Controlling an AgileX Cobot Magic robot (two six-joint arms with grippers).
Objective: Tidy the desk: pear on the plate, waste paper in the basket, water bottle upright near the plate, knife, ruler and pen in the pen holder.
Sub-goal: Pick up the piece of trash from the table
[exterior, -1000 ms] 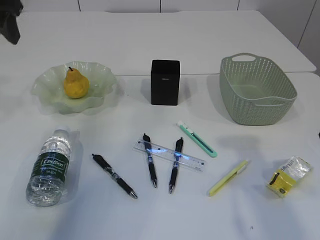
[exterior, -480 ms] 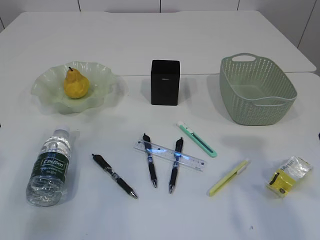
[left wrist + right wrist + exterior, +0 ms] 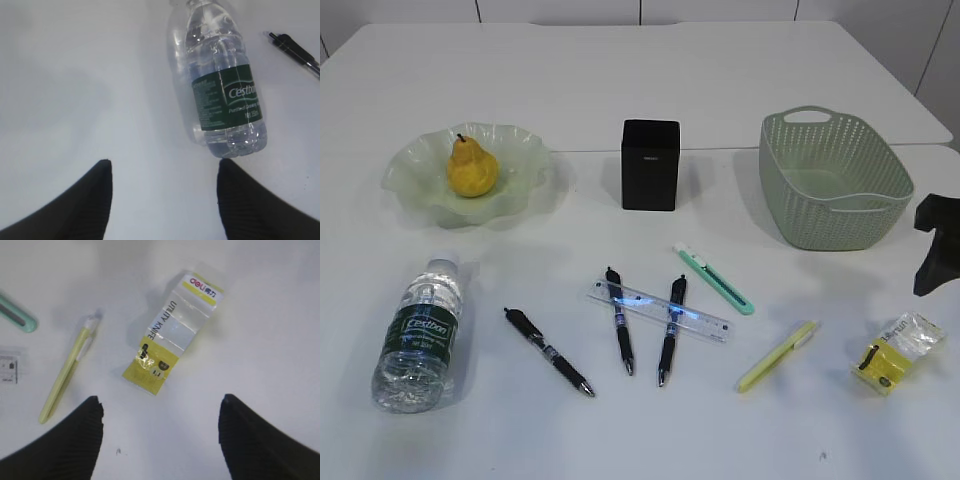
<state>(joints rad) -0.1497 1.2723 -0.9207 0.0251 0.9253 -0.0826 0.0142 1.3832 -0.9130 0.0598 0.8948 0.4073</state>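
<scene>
— What does the white table (image 3: 740, 80) carry, nearest edge first?

— At the front left a water bottle (image 3: 418, 335) lies on its side; at the front right lies the waste paper (image 3: 898, 352), an empty yellow and clear knife packet. Between them rest three black pens (image 3: 548, 352), a yellow pen (image 3: 777, 356), a clear ruler (image 3: 658, 311) across two pens, and a green knife (image 3: 713, 277).

— And farther back?

— The pear (image 3: 471, 167) sits on the green plate (image 3: 525, 150), the black pen holder (image 3: 650, 164) stands mid-table, and the basket (image 3: 832, 180) stands right.

— The grippers?

— The left gripper (image 3: 162, 200) hangs spread beside the bottle's base, holding nothing. The right gripper (image 3: 160, 440) hangs spread above the packet, empty.
</scene>
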